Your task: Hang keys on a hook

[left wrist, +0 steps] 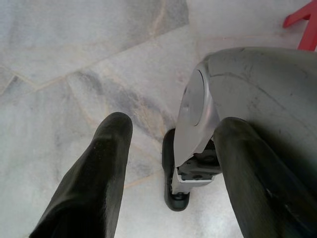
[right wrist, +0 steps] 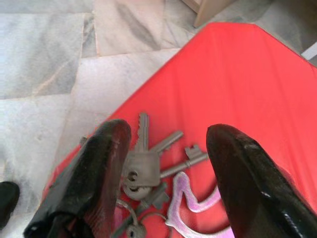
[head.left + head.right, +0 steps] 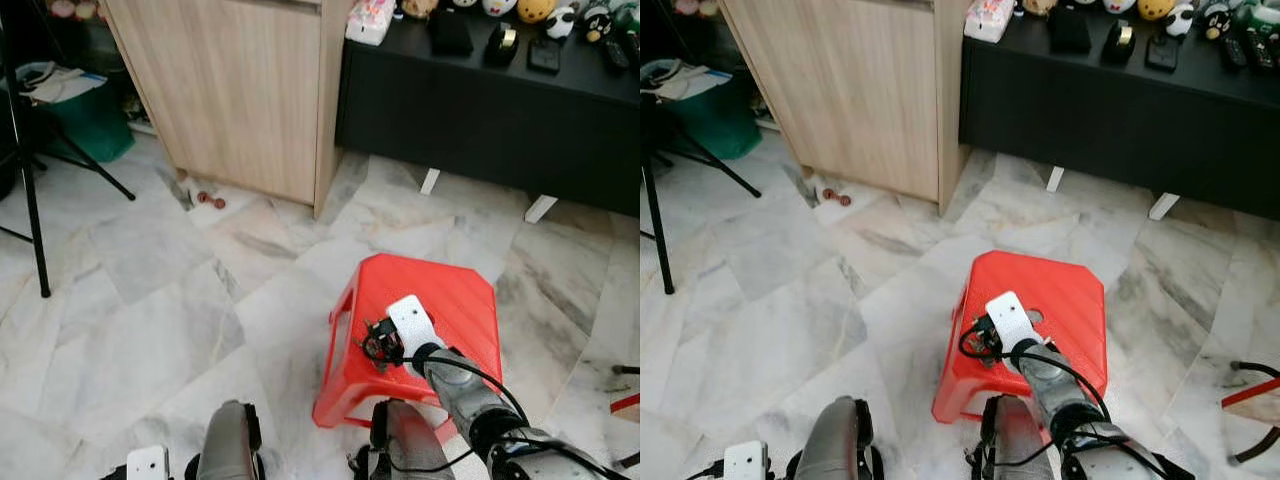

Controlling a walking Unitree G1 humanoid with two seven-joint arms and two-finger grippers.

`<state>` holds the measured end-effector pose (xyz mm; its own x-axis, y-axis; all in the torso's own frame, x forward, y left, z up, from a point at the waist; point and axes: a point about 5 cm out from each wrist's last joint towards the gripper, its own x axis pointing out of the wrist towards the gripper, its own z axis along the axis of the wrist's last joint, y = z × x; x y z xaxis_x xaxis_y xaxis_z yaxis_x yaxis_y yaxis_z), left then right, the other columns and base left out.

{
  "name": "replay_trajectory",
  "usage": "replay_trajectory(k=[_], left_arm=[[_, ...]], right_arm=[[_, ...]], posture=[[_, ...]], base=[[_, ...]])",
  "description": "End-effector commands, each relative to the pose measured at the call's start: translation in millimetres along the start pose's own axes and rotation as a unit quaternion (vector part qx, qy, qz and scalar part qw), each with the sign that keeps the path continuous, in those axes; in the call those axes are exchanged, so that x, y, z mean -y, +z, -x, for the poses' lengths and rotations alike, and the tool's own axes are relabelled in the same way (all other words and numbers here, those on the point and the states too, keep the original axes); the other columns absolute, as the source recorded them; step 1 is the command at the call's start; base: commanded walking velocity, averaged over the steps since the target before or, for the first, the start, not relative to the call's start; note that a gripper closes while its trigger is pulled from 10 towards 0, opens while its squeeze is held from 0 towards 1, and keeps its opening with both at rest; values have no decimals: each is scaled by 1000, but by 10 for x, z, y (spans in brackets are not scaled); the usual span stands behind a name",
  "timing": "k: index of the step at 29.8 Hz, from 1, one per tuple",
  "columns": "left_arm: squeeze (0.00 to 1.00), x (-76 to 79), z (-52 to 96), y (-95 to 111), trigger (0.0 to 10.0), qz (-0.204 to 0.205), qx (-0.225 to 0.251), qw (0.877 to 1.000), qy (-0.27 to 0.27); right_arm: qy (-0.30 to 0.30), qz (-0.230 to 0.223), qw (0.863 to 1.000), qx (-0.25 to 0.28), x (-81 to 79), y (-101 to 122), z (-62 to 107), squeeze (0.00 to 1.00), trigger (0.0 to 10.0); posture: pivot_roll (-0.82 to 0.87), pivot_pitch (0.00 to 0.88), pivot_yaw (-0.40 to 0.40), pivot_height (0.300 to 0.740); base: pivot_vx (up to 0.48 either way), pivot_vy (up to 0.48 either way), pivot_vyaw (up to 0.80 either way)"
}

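Right hand spread over keys

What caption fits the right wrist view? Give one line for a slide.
Right gripper, fingers open, straddles a bunch of grey metal keys with a pink tag lying on the red plastic stool.

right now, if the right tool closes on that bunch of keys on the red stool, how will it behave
The keys are several loose pieces on a ring, so they will probably dangle and swing rather than lift stiffly. They lie flat on the red stool, whose top looks smooth, so they may slide if nudged. The open right tool straddles them.
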<state>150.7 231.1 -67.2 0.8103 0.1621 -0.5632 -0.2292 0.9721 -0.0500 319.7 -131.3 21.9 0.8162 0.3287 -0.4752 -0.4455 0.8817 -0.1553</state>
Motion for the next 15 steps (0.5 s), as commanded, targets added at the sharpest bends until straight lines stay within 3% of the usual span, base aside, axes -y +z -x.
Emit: replay_trajectory(k=[1, 9, 15], left_arm=[[0, 140, 55, -143, 10000, 6, -27, 999, -21], [0, 167, 55, -75, 10000, 5, -13, 1000, -23], [0, 117, 98, -63, 10000, 6, -6, 1000, -14]], right_arm=[[12, -4, 1000, -22, -31, -80, 10, 0, 10000], [49, 6, 998, -41, -245, -167, -5, 0, 10000], [41, -3, 998, -56, -297, -237, 3, 0, 10000]], posture=[[99, 262, -82, 612], [117, 256, -90, 612], [149, 258, -101, 612]], base=[[0, 0, 0], [0, 0, 0], [0, 0, 0]])
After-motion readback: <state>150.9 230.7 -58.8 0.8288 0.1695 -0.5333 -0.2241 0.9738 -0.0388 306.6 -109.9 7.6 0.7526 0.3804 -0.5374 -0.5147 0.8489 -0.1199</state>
